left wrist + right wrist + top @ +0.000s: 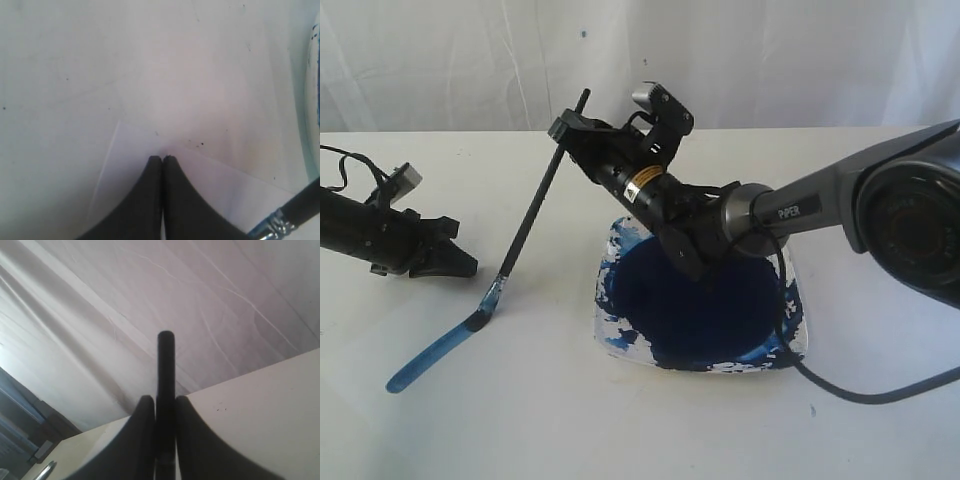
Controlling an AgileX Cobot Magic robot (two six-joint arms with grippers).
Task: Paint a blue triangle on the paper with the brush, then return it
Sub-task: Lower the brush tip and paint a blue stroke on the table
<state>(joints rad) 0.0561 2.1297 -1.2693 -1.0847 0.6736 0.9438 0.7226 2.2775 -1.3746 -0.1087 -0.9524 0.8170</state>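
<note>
My right gripper [567, 128] reaches across the dish and is shut on the upper handle of the brush [532, 215]. The brush leans steeply, with its blue bristle tip [482, 318] touching the paper [510, 385]. One streaky blue stroke [425, 358] runs from the tip toward the front left; it is the only blue line on the paper. In the right wrist view the black handle [165, 365] stands between the shut fingers [165, 400]. My left gripper [460, 264] is shut and empty, its tips [163, 158] resting near a corner of the paper [215, 185]. The silver ferrule [272, 225] also shows in the left wrist view.
The square white dish [802, 325] sits right of the brush, holding a dark navy paint pool [710, 300] under the right arm. Its rim [312, 100] also shows in the left wrist view. A black cable [860, 395] trails off the dish's right. A white curtain hangs behind the table.
</note>
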